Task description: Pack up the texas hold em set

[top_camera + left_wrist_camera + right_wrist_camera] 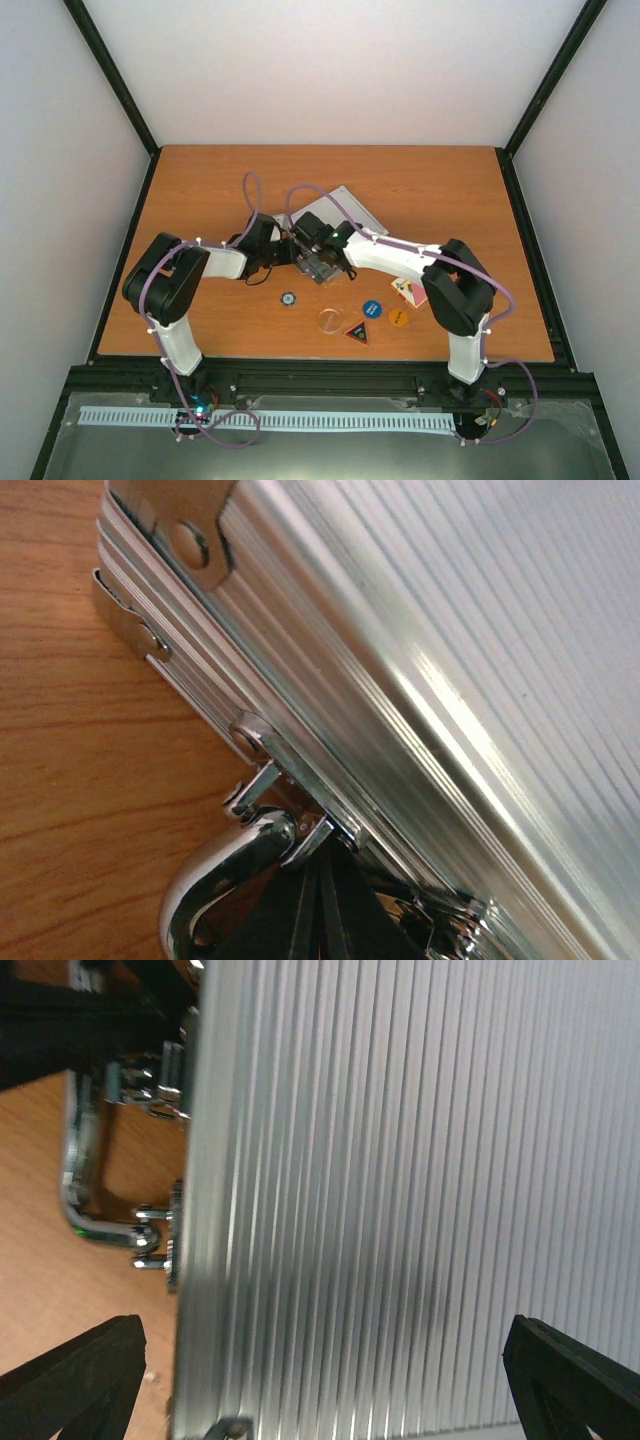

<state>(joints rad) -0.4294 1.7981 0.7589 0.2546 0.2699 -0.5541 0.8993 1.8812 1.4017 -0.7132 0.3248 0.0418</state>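
**A:** Both arms are in over the silver case (345,208) at the middle of the desk (440,190). From the wrist views, that ribbed lid looks to be down on its base with the seam tight.

**B:** Right. The left jaws are pressed together, hard up against the chrome handle (215,875) on the side of the case facing the arms. I can't tell whether they're pinching anything there.

**A:** And the right jaws?

**B:** Spread wide above the lid, one finger out past the handle edge and the other over the far part of the ribbing. They're gripping nothing.

**A:** So how far along is the packing?

**B:** Not far, I'd say. On the near side of the desk there's a dark-rimmed chip (288,298), a clear disc (329,320), a blue round button (372,309), an orange button (398,317) and the triangular button (357,333). They're all loose and lying apart from the case. The red-backed deck (408,290) lies just beside them, partly under the right arm (400,255).

**A:** None of that is in the case, then.

**B:** None of it, and with the lid down, whatever is inside is hidden. My read is that every piece we can see has yet to go in. The lid would have to come up first, then close and latch once everything is loaded.
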